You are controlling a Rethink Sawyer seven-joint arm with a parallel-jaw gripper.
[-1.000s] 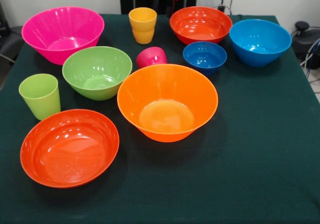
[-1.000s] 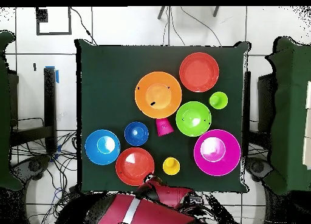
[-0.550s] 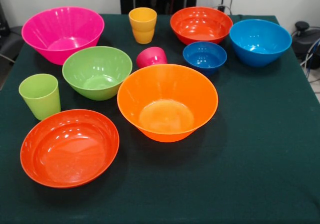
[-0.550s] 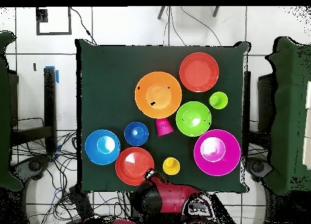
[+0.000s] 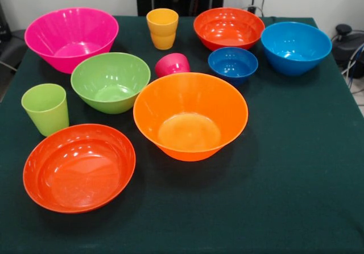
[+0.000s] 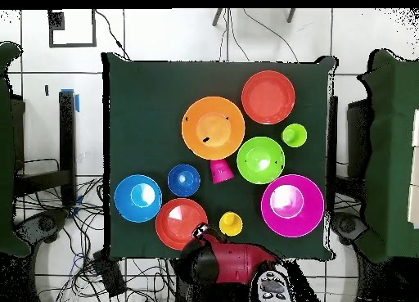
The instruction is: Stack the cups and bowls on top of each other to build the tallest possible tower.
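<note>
**Nothing stacked, every bowl and cup sits alone on the green cloth**

All the pieces are spread out singly on the dark green cloth-covered table.

Going by the front view:

- The big glossy pink plastic bowl sits at the far left corner, deep with sloping walls.
- The big glossy orange plastic bowl is in the middle, the widest thing there, open side up.
- The glossy lime green plastic bowl is just left of it, between the pink one and the orange one.
- One shallow red-orange plastic bowl is at the near left, with lots of glare inside.
- The second shallow red-orange plastic bowl is at the far side, right of centre.
- The light blue plastic bowl is just beside that one, further right.
- The small dark blue plastic bowl sits in front of those two.

Cups:

- The yellow-orange tapered plastic cup stands upright at the far edge.
- The lime green tapered plastic cup stands upright at the left, near the green bowl.
- The red-pink plastic cup lies tipped on its side, between the green bowl and the dark blue one.

The red and black robot arm shows in the overhead view at the table's edge, near the second red-orange bowl and the yellow-orange cup. I can't tell how the gripper stands.
</note>
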